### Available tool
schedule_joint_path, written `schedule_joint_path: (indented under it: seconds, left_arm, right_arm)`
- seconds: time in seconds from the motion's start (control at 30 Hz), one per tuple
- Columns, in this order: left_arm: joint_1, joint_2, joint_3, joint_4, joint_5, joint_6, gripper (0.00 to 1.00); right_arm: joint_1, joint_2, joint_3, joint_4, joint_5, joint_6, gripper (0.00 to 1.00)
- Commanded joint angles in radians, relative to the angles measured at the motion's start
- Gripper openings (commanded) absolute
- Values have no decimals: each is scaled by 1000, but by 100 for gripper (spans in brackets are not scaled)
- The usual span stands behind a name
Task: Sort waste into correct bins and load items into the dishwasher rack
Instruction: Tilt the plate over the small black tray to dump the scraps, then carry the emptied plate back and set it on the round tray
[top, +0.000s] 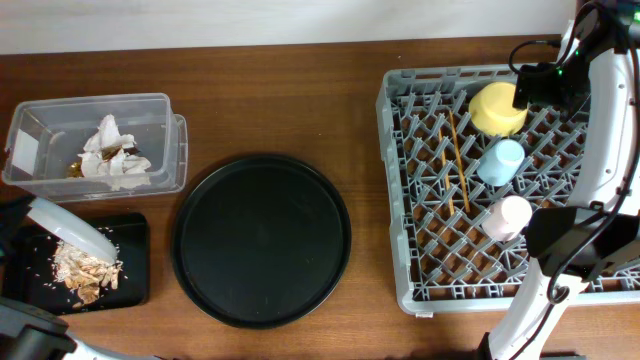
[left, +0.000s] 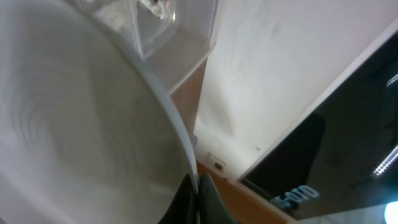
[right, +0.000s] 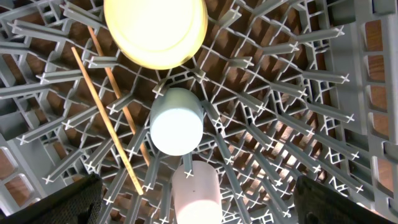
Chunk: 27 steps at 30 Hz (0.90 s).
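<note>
Left gripper (left: 196, 194) fingers pinched together on the rim of the grey-white plate (top: 72, 230), which is tilted at lower left over the black tray (top: 137, 272), scraps (top: 85, 268) below it. Right gripper (right: 199, 205) fingers wide apart, holding nothing, over the rack (top: 395, 200) at right, where the yellow bowl (top: 497, 108), blue cup (top: 502, 160), pink cup (top: 508, 217) and chopsticks (top: 457, 160) sit. Napkins (top: 112, 155) are in the clear tub (top: 160, 110), upper left. Risks: the thin edge grip lets the tilted plate slip or swing; any crumbs left could drop on the table during the carry (plate surface too blurred to tell); the arms could clash at the rack.
</note>
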<state>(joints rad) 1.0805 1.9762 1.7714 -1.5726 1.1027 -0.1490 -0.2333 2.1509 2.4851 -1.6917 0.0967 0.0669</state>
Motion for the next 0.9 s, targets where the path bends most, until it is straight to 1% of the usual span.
schedule_joint_path:
  seconds: [0.0,0.07,0.1,0.13,0.17,0.23,0.3,0.33,0.5,0.63,0.73,0.8,0.87]
  left_arm:
    - [7,-26,-3,-19,24,47,1]
    - [7,-26,-3,20,25,47,1]
    - [7,-26,-3,6,10,47,1]
    - [7,-26,-3,-48,1,59,1]
    - [7,-29,-3,-86,19,97,1]
    - [7,-30,-3,-26,34,109,1]
    - [7,-32,-6,-116,32,137,1]
    - [-2,-58,-18,-116,46,155,1]
    - [-70,-165,-20,-116,41,154,1]
    - [-194,-261,-20,-116,-6,154,1]
    - [-341,-339,-20,-116,-142,153,1]
    - [-484,-382,-20,-116,-225,153,1]
    - [-668,-404,-20,-109,-296,153,1]
  right_arm:
    - [-3,-35,18,-3,2,-8,98]
    - [-3,-35,18,-3,2,-8,98]
    - [-3,-35,18,-3,2,-8,98]
    - [-3,-35,18,-3,2,-8,98]
    - [-3,-35,18,-3,2,-8,98]
    - [-3,-35,18,-3,2,-8,98]
    - [-3,-35,18,-3,2,-8,98]
    - [-3,-35,18,-3,2,-8,98]
    - [-3,-35,18,-3,2,-8,98]
    - [-3,-35,18,-3,2,-8,99]
    - [-3,-35,18,-3,2,-8,98]
    - [-3,-35,18,-3,2,-8,98]
    - [-3,-35,18,-3,2,-8,98]
